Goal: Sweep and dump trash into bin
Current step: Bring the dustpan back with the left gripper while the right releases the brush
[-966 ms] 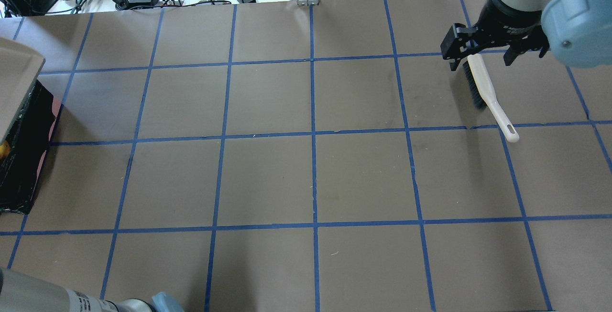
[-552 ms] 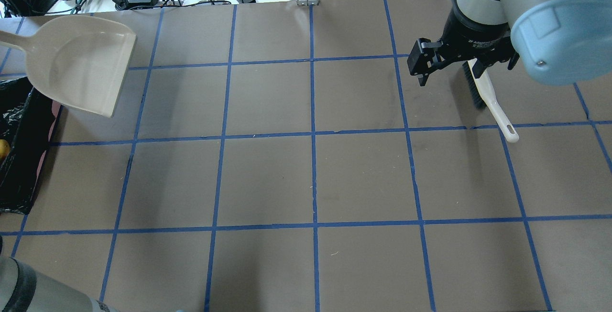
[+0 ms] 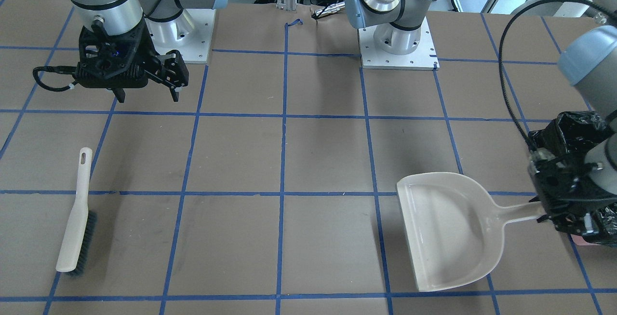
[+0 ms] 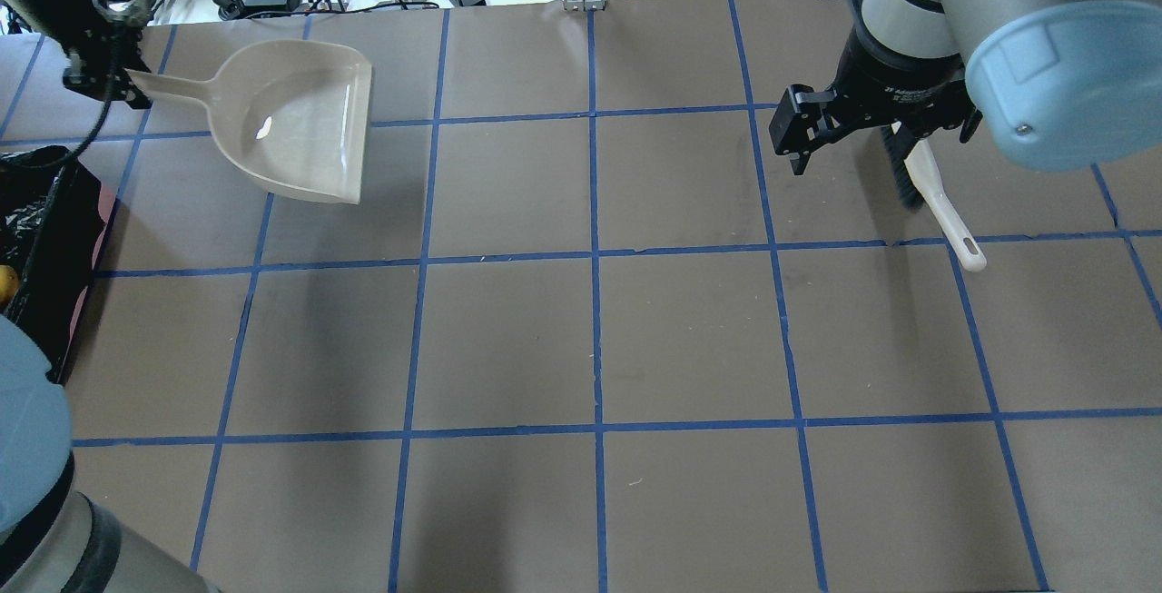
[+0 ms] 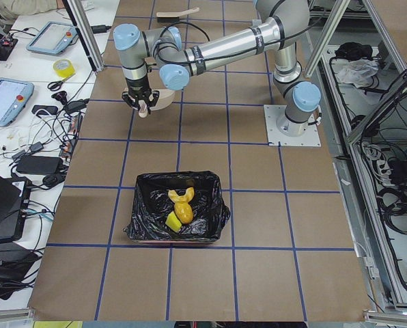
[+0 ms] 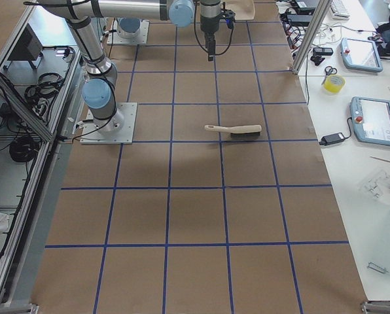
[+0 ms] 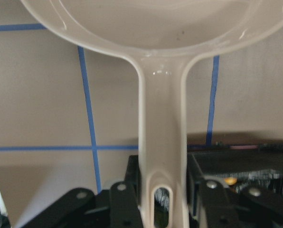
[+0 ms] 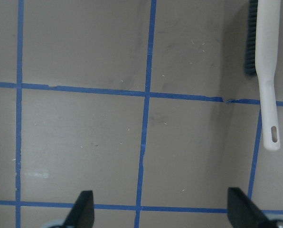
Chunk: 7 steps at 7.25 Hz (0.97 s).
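Smooth beige plastic dustpan [image 4: 300, 121], glossy with a white highlight, upper left of the overhead view. Brush [image 3: 76, 218]: cream plastic handle, dark bristles. Table [image 4: 508, 339] covered in matt brown paper gridded with blue tape. Bin [image 5: 207, 205] lined with crinkly, shiny black plastic film, with a glossy yellow-orange lump [image 5: 184, 213] inside.

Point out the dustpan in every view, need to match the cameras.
Front-facing: dustpan at lower right.
Overhead: dustpan at upper left.
Exterior left: upper left, peeking out beside the near arm's wrist.
Exterior right: top edge, only partly visible.
Left wrist: bowl fills the top, handle runs down the middle.
Right wrist: not in it.
Shared landmark: the left gripper shut on its handle.
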Available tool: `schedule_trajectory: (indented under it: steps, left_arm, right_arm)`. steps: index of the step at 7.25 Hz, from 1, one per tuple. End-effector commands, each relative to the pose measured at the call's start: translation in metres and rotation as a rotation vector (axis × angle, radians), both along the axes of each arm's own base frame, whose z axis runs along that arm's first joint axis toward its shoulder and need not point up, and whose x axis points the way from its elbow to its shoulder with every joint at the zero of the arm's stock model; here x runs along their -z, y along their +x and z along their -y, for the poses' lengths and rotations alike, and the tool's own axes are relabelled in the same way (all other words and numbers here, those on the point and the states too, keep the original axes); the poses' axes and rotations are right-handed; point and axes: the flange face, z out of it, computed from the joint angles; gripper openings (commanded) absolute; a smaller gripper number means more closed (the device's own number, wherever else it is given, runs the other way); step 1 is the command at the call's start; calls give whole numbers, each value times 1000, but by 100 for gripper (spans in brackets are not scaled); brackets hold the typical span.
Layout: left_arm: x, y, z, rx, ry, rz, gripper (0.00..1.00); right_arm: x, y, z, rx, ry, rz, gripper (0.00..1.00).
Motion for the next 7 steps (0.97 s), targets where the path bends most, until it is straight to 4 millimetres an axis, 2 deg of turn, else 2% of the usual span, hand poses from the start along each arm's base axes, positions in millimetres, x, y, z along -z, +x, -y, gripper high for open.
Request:
schedule_trajectory:
  steps: [1,3,6,7]
  left_arm:
    - [47,-43,13,18,-8,-6,0]
    - [69,-44,18,106,11,-11,0]
    - [86,-50,24,127,15,-58,0]
    - [90,-52,25,124,20,-63,0]
  right_arm:
    - [-6,-2,-8,13,11,-8,100]
    - [-14,-1,-14,11,-6,0,100]
    - [-23,0,-20,11,-24,5,100]
    - [-20,0,-19,9,-15,5,100]
